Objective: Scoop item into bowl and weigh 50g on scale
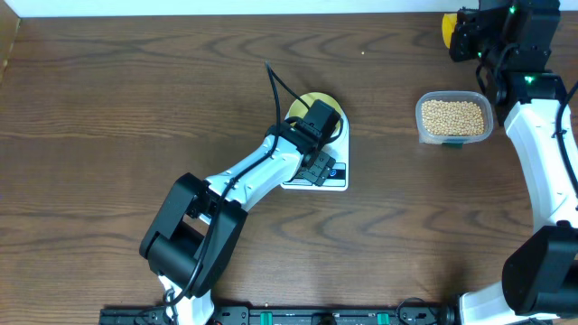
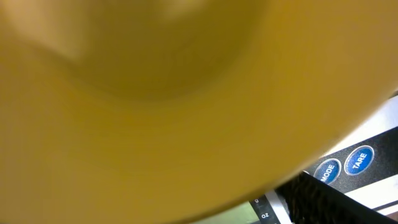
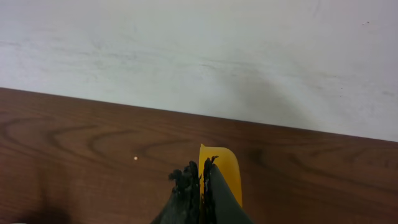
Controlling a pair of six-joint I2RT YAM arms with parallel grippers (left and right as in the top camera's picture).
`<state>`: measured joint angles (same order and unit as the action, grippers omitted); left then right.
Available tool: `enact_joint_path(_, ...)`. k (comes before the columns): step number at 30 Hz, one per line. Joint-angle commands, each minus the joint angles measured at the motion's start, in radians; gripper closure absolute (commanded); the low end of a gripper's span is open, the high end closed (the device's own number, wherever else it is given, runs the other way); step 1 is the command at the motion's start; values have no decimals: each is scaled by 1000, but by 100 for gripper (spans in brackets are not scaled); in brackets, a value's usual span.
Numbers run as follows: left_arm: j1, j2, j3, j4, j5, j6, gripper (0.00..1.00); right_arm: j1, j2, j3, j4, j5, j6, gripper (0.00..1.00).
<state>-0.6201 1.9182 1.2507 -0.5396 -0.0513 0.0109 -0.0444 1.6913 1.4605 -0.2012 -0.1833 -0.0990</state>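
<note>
Brown wood-grain table (image 1: 108, 108) bears the white scale (image 1: 340, 184); pale wall (image 3: 186, 50) behind.

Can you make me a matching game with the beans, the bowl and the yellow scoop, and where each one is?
Things:
1. beans
2. bowl
3. scoop

Places:
A. held in the right claw
B. on the scale
C. in the clear tub

Pairs: 1-C, 2-B, 3-A
</note>
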Motion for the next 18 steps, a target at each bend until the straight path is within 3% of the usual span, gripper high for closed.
enact_joint_path(1, 6, 23, 12, -9, -14, -12, 13, 7, -12, 17, 3, -4, -3, 99)
enact_joint_path(18, 5, 23, 6, -13, -13, -13, 13, 7, -12, 17, 3, -4, -3, 99)
